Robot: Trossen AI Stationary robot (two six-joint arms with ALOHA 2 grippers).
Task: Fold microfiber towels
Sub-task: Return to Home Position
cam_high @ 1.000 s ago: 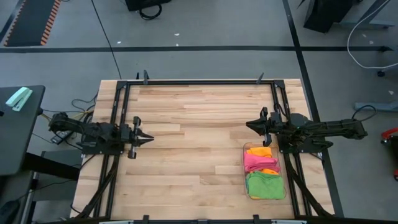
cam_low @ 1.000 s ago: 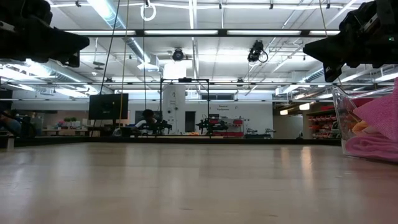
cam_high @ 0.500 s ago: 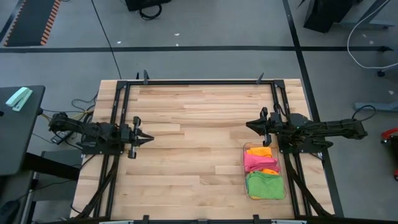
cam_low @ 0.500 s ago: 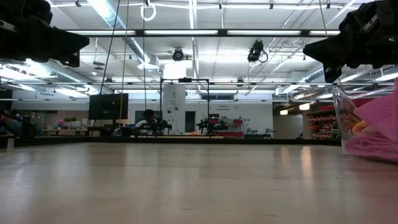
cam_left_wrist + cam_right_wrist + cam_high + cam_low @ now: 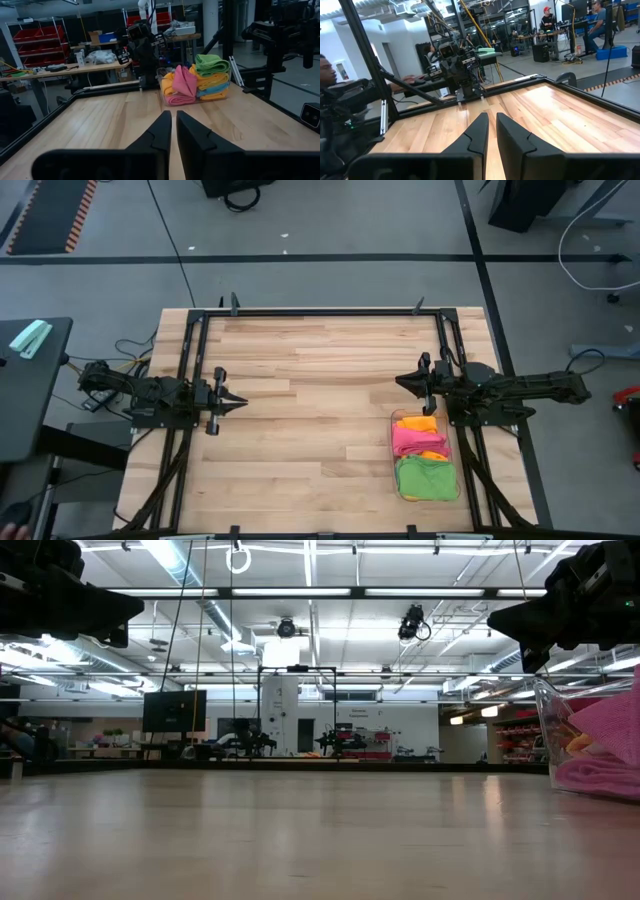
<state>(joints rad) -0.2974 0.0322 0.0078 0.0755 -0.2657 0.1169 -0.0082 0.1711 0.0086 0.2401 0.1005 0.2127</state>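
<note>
Wooden table [image 5: 320, 420], bright workshop [image 5: 300, 710] beyond; my left gripper [image 5: 240, 402] and right gripper [image 5: 401, 383] closed, level, towels [image 5: 425, 458] in bin [image 5: 393, 448].

Folded microfiber towels [image 5: 421, 448] fill a clear bin [image 5: 393, 452] on the right side of the table [image 5: 300, 400]. The green towel [image 5: 425, 477] lies at the near end, the pink towel [image 5: 412, 440] mid-bin and the orange towel [image 5: 418, 423] at the far end. A blue towel [image 5: 212, 90] is sandwiched low in the stack.

Towels [image 5: 424, 454]: grn, pink, orange, yellow, blue; bin [image 5: 392, 465] clear; table [image 5: 310, 405] lt wood.
</note>
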